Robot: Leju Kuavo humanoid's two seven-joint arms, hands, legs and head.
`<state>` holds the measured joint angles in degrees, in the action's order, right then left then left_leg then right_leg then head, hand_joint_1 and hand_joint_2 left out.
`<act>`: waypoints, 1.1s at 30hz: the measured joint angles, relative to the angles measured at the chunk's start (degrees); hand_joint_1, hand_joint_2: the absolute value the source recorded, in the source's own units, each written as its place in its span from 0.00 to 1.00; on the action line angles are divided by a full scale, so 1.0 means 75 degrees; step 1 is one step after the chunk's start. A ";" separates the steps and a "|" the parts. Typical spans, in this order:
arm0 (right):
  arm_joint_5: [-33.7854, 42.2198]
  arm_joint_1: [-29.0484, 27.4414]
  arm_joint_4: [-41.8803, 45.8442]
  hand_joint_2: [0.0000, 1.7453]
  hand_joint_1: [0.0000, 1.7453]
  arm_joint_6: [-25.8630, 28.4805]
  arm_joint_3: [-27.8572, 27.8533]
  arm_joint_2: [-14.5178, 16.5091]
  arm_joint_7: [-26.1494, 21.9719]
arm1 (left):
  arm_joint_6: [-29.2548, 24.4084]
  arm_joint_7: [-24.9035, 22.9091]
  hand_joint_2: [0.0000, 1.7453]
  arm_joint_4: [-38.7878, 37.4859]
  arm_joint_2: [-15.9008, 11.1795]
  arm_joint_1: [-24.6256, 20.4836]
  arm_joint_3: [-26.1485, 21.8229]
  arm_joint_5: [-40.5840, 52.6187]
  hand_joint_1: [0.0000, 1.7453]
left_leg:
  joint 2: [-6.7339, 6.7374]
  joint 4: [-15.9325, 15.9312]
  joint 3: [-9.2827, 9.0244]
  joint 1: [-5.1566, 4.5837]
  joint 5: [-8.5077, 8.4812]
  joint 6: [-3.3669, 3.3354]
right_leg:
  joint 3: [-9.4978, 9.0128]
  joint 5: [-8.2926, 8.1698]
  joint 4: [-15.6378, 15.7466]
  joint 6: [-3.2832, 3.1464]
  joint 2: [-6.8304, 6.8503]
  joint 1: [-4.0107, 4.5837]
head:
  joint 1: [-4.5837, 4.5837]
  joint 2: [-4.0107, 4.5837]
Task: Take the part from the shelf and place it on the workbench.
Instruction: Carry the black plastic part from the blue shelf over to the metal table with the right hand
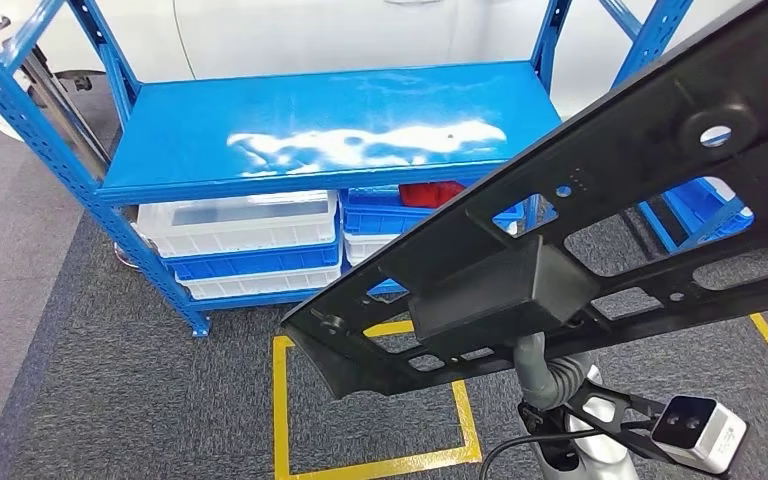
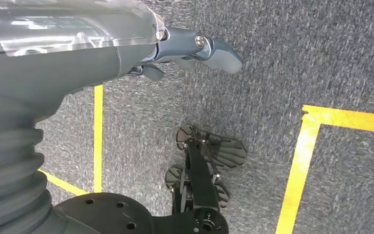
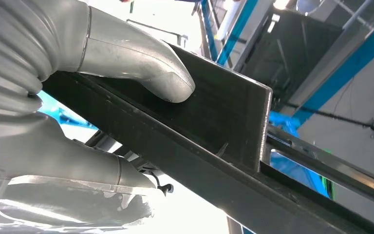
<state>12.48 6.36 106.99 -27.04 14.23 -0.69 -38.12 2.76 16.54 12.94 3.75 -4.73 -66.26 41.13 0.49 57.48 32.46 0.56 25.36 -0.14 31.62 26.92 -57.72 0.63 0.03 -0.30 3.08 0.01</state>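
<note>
A: Part [image 1: 580, 220] off the shelf [image 1: 330, 130] yet?

B: Yes. The long black panel is in the air in front of the shelf, gripped by the right hand [image 3: 92, 83], thumb pressed on its flat face.

A: How does it lie?

B: Tilted, its long axis running from low near the floor up to the robot's right.

A: Left hand [image 2: 195, 51]?

B: Hanging over the carpet, holding nothing, fingers loosely out. No workbench in sight, so I'd guess a turn comes next.
</note>
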 joint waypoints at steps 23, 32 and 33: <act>-0.0180 0.1655 0.1750 1.00 1.00 0.0441 -0.0047 -0.0148 -0.0001 | -0.0808 -0.0481 1.00 0.0000 -0.0261 -0.0001 0.0082 0.0858 0.00 | 0.0033 0.0014 -0.0040 0.0050 0.0096 -0.0131 | 0.1269 0.0728 -0.2030 0.0148 -0.0083 -0.0028 | 0.0000 -0.0001; 0.0306 0.1893 0.1555 1.00 1.00 0.0856 0.0218 -0.0315 0.0000 | -0.0622 -0.0221 1.00 0.0001 -0.0344 -0.0054 0.0234 0.1062 0.00 | 0.0671 0.0009 -0.0103 -0.0060 0.0143 0.0018 | 0.0242 -0.0163 -0.0015 -0.0167 0.0350 0.0131 | 0.0000 -0.0001; 0.0308 0.1805 0.1554 1.00 1.00 0.0834 0.0223 -0.0315 0.0000 | -0.0588 -0.0189 1.00 0.0001 -0.0364 -0.0065 0.0245 0.1062 0.00 | 0.0650 0.0027 -0.0112 -0.0052 0.0178 0.0058 | 0.0229 -0.0185 0.0019 -0.0199 0.0285 0.0112 | 0.0000 -0.0001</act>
<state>14.79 19.90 118.65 -20.79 15.90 -3.05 -38.12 -1.65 15.12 12.95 1.02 -5.22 -64.43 49.10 5.36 57.68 31.62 0.18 26.69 0.30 33.33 25.53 -57.58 -0.87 2.16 0.54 3.08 0.00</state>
